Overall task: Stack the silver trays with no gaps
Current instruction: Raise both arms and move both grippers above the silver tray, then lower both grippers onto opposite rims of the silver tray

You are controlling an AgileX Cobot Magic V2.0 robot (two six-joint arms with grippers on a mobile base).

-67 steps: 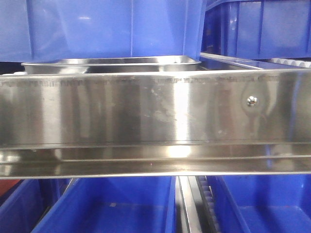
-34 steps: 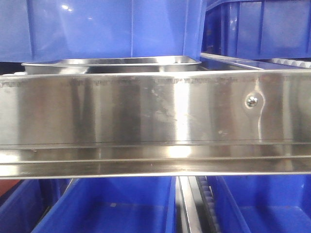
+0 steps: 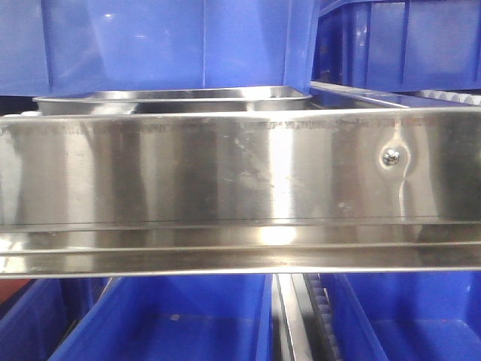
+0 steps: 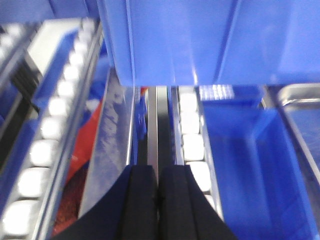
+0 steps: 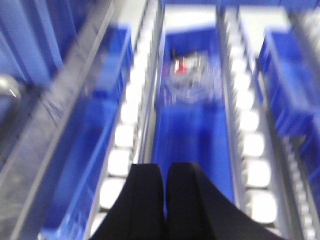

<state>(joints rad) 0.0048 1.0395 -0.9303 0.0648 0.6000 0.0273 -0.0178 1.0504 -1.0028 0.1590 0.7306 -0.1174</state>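
Both pressed together and holding nothing, the left pincer (image 4: 158,175) hangs over a roller track (image 4: 192,145), with a silver tray (image 4: 300,95) ahead to its right beyond a blue bin (image 4: 225,150), while the right pincer (image 5: 164,172) hovers above a second bin (image 5: 192,135) in a blurred view.

Silver tray (image 3: 173,96), mirror-bright; steel rail (image 3: 225,173), silver with pale vertical streaks and scuffs; blue plastic bins (image 3: 165,45); white conveyor rollers (image 4: 192,145); black left gripper (image 4: 159,172) and right gripper (image 5: 164,170).
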